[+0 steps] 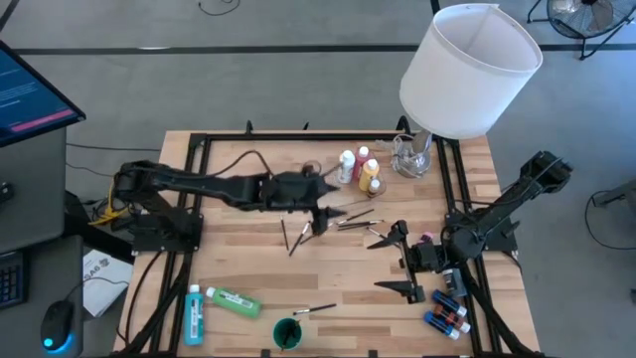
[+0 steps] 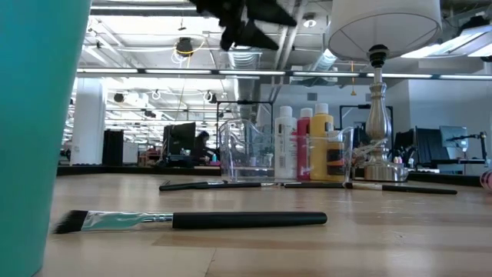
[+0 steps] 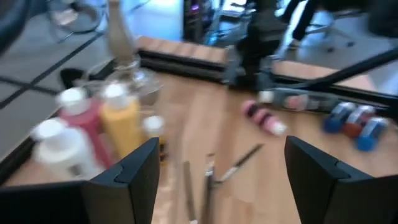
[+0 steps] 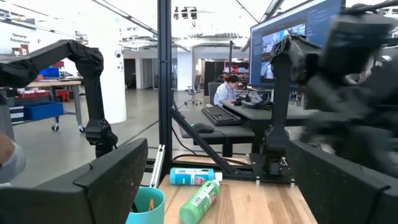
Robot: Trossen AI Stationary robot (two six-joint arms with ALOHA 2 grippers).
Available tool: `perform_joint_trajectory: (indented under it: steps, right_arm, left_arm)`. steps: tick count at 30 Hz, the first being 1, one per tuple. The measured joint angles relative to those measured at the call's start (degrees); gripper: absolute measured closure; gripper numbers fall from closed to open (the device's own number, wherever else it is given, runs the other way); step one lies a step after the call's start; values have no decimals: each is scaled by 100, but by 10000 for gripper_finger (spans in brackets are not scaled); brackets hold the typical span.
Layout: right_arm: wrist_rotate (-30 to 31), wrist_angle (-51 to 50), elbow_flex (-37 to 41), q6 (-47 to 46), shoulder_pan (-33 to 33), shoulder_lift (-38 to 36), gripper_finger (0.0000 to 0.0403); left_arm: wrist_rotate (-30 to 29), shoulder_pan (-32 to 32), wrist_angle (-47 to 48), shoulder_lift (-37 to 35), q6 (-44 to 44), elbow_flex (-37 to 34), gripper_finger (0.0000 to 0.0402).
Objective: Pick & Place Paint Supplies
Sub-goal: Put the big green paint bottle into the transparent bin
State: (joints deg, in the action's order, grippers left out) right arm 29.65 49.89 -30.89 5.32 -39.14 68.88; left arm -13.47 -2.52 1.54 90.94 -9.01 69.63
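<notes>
My left gripper (image 1: 324, 221) (image 3: 217, 180) hangs open above the table's middle, over several thin dark-handled brushes (image 1: 294, 235) (image 3: 208, 177) that lie flat on the wood. White, red and yellow white-capped bottles (image 1: 360, 169) (image 3: 93, 124) stand upright toward the far edge. A pink bottle (image 3: 264, 118) lies on its side farther right. My right gripper (image 1: 384, 264) (image 4: 217, 186) waits open at the right, nothing between its fingers. A green bottle (image 1: 235, 301) (image 4: 202, 199) and a teal bottle (image 1: 194, 313) lie on their sides at the near left.
A big white lampshade (image 1: 469, 68) on a silvery metal lamp base (image 1: 412, 154) stands at the far right. A green cup (image 1: 288, 333) sits at the near edge, with a brush (image 1: 314, 310) (image 2: 192, 221) beside it. Small blue bottles (image 1: 447, 310) lie near right. Clear containers (image 2: 246, 150) stand by the bottles.
</notes>
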Motion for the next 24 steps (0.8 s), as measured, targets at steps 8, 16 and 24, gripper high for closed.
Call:
perform_joint_trajectory:
  steps: [8,16,24]
  right_arm:
    - [0,13,0,-79,244,29,27]
    - [0,13,0,-227,495,48,27]
    - [-2,12,0,-236,740,48,27]
  left_arm:
    - [6,-980,11,-5,-44,-2,166]
    - [-37,-1885,2,-5,-31,-2,166]
    - [-809,-2693,-78,-6,170,-100,186]
